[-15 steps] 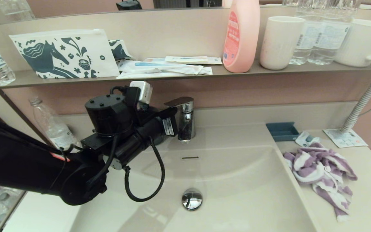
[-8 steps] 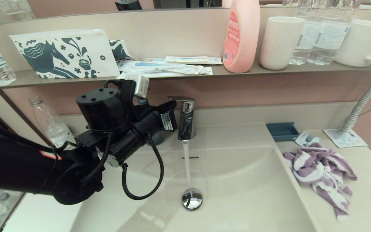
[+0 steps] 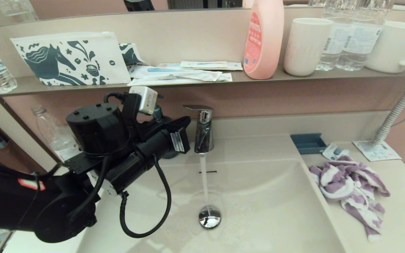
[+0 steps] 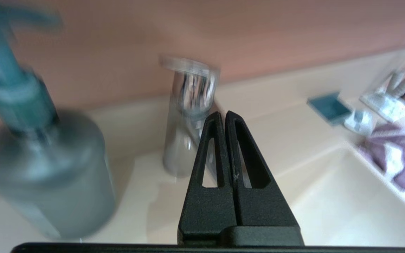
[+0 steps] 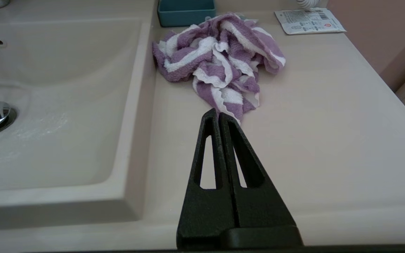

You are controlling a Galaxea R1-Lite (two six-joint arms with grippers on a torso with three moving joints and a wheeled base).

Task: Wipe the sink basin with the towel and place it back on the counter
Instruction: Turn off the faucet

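1. Water runs in a thin stream from the chrome faucet onto the round drain plug of the sink basin.
2. Left claw: fingers pressed together, holding nothing, poised just beside the faucet on the robot's left side.
3. Grey pump bottle stands near the faucet on the basin's rear ledge; a clear plastic bottle stands further left, partly hidden by the left arm.
4. Towel, purple and white, lies crumpled on the tabletop right of the basin, touching its rim.
5. Right claw: fingers together and empty, low over the tabletop, tips just beside the towel's nearest corner.
6. Blue tray and a paper card sit behind the towel.
7. Shelf above carries a horse-print pouch, pink bottle, white cup and mug.
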